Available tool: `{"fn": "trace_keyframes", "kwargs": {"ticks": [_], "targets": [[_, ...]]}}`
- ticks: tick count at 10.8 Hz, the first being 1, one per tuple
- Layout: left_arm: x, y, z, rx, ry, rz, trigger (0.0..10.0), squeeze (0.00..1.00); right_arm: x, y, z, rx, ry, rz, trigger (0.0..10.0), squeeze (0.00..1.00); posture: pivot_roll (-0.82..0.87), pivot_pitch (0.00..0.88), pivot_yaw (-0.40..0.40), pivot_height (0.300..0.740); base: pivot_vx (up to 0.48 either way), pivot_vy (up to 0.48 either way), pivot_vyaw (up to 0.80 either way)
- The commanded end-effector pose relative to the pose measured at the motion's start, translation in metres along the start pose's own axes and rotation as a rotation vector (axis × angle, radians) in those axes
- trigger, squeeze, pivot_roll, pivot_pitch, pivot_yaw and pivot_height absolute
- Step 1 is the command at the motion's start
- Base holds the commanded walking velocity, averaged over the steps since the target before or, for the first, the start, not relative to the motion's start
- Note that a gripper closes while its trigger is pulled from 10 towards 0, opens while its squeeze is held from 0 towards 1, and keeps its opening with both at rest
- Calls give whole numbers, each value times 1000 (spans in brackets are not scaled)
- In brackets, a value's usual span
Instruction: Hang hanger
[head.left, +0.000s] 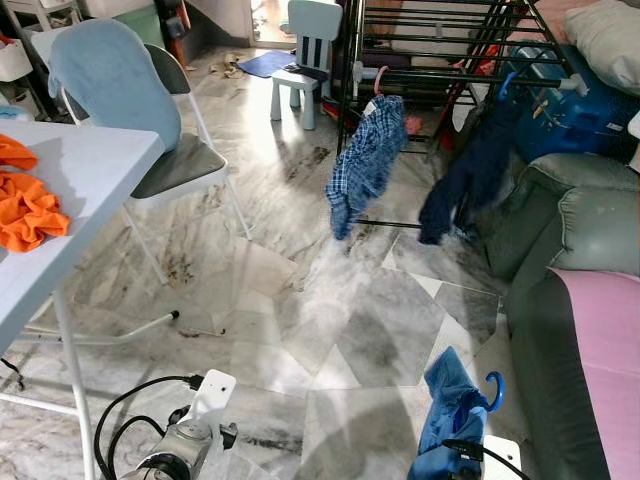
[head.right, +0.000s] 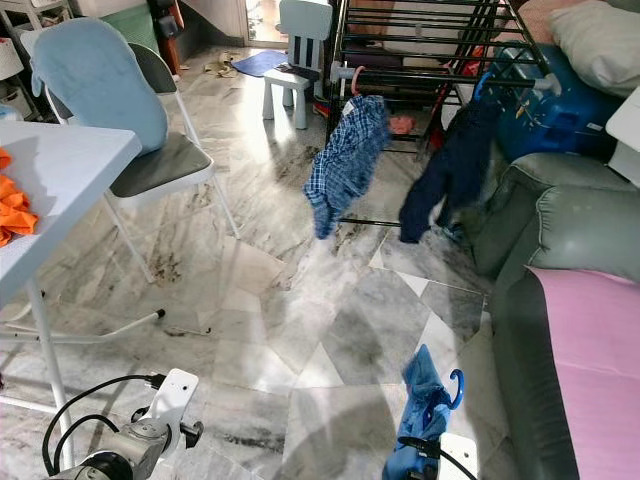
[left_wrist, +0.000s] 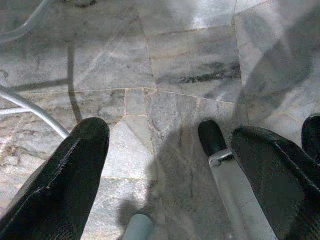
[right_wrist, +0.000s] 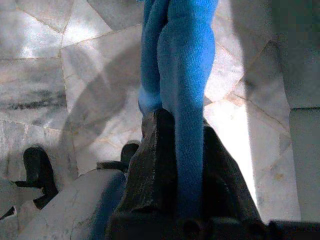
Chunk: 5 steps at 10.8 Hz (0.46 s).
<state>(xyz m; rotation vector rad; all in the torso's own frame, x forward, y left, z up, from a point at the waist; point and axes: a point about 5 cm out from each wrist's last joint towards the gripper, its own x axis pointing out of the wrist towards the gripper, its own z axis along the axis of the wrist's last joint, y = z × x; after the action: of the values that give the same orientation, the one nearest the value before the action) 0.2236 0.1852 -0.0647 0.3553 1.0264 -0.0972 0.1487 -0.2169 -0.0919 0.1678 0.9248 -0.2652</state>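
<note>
Right wrist view: right hand (right_wrist: 175, 165) is clamped on a blue garment (right_wrist: 182, 75), the cloth running out between the two black fingers (right_wrist: 150, 165) and hanging forward of them over the marble floor (right_wrist: 65, 65). In the left eye view the same garment (head.left: 445, 410) sits on a blue hanger (head.left: 494, 388), whose curved hook shows just beside the cloth on the side toward the sofa; hanger and garment are held low, directly above the right hand, at the robot's right front.

Left hand (left_wrist: 170, 170) is low at the robot's left front, fingers spread wide apart with nothing between them, only floor beyond. A white table leg (left_wrist: 30, 107) crosses the floor just past the finger (left_wrist: 60, 180) on that side.

Well ahead of the right hand stands a black drying rack (head.left: 440, 40). A blue checked shirt (head.left: 365, 160) hangs from its front rail on a pink hanger (head.left: 380, 78); a dark navy garment (head.left: 470, 170) hangs beside it, nearer the sofa. A grey sofa (head.left: 570, 250) runs along the outer side of the right hand, with a pink cloth (head.left: 610, 350) over its near seat.

Beyond the left hand, to its outer side, a white surface (head.left: 70, 180) carries orange cloth (head.left: 25, 205). A folding chair (head.left: 170, 150) past it has a light blue towel (head.left: 110, 75) over its back. A small pale blue chair (head.left: 305, 55) stands far ahead.
</note>
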Motion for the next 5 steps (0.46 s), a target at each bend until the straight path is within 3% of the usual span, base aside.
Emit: {"fn": "trace_keyframes", "kwargs": {"ticks": [1, 5], "targets": [[0, 5, 3, -16, -4, 19, 10000, 0, 3, 2, 14, 12, -39, 1, 10000, 0, 47, 0, -47, 740, 0, 0, 0], [0, -1, 0, -19, 15, 3, 10000, 0, 4, 6, 18, 16, -44, 8, 10000, 0, 53, 0, -52, 740, 0, 0, 0]]}}
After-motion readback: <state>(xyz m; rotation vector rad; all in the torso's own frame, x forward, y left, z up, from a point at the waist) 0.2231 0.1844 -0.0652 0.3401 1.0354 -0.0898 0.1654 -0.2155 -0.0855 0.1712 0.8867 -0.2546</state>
